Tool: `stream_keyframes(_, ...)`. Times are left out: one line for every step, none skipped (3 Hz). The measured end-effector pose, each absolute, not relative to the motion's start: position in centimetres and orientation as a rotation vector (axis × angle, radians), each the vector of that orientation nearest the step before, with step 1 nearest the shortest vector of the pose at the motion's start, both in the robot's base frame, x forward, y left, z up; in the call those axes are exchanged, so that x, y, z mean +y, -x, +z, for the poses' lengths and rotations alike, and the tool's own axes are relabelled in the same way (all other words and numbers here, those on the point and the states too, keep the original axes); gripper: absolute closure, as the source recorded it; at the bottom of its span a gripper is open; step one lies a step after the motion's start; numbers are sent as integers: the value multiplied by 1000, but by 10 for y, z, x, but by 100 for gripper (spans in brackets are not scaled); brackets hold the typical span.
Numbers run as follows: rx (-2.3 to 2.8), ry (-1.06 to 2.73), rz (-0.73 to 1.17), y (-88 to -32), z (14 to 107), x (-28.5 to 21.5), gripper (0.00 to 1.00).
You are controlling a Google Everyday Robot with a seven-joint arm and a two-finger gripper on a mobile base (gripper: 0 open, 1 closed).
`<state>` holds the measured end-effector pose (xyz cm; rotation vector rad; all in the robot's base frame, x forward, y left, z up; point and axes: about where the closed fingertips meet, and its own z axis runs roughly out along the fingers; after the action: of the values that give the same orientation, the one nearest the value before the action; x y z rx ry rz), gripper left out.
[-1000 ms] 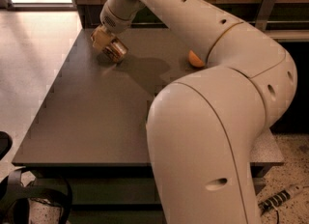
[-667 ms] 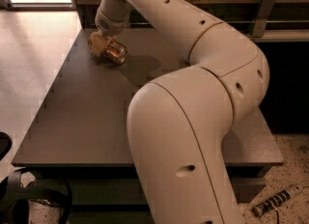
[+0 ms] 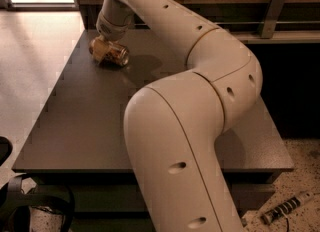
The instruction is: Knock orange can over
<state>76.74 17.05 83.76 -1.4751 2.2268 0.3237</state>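
Observation:
The orange can (image 3: 114,54) lies tipped on its side on the dark table (image 3: 85,126), near the far left corner, its silver end facing right and toward me. My gripper's fingers are around the can, at the end of the white arm that reaches across the table. The gripper shows below the wrist, with a tan finger across the can's side.
The big white arm (image 3: 200,101) fills the middle and right of the view and hides much of the table. A wooden wall with a metal rail (image 3: 272,13) runs behind the table. A pale floor (image 3: 30,66) lies to the left. Black gear (image 3: 30,211) sits at the lower left.
The arm has swung left and its elbow has moved left too, uncovering more of the table. The can was held at a tilt before and now lies on its side in about the same place.

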Motion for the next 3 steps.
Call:
stream_keyframes(2231, 1481, 327, -767, 832, 173, 54)
stream_keyframes(2234, 1485, 328, -767, 830, 174, 31)
stream_keyframes(2238, 1491, 331, -766, 825, 176, 2)
